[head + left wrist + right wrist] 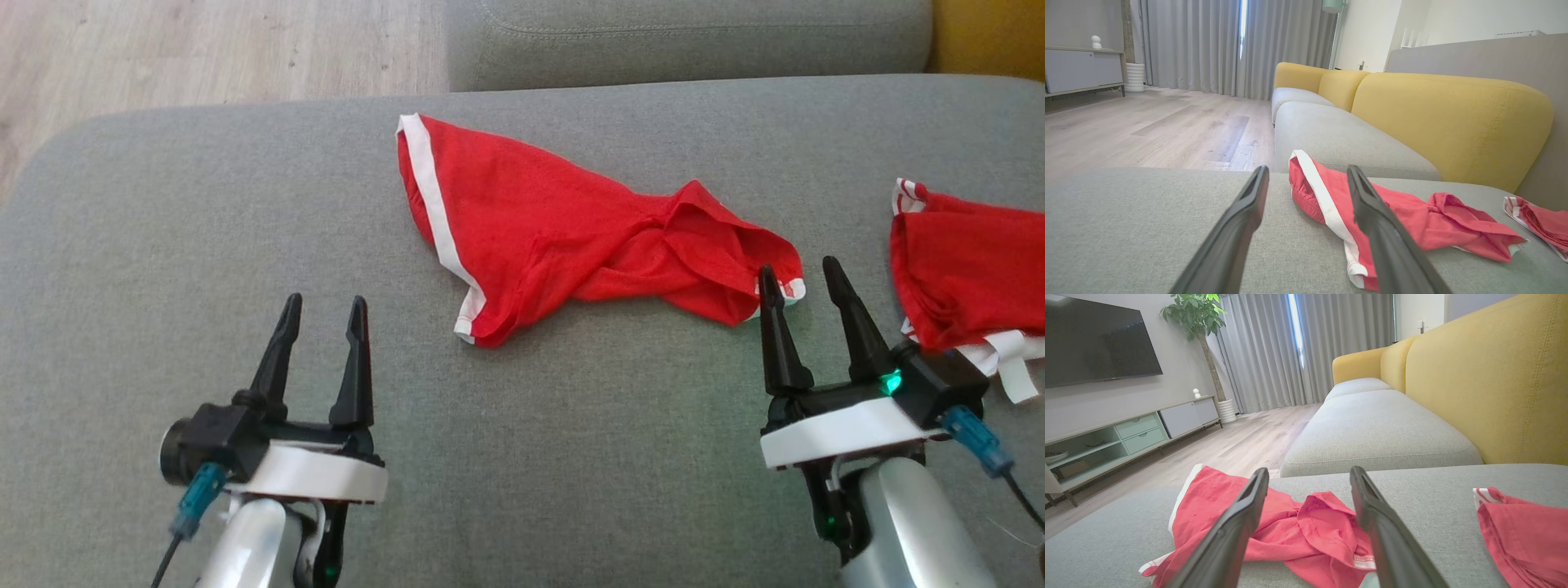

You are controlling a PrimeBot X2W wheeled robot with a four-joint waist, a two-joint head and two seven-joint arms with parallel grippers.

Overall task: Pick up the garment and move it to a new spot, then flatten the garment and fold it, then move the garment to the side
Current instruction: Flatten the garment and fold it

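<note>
Garment (pixel 555 237): red, twisted, centre frame on grey cushion (pixel 245 245); left gripper (pixel 325 300) and right gripper (pixel 799 266), lower corners, jaws wide and empty; pickup likely best pinching its two ends, avoiding the second red piece (pixel 963 269) at right edge.

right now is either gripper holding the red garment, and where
Nothing is held: left gripper and right gripper have open, empty jaws; the red garment lies loose on the cushion.
</note>
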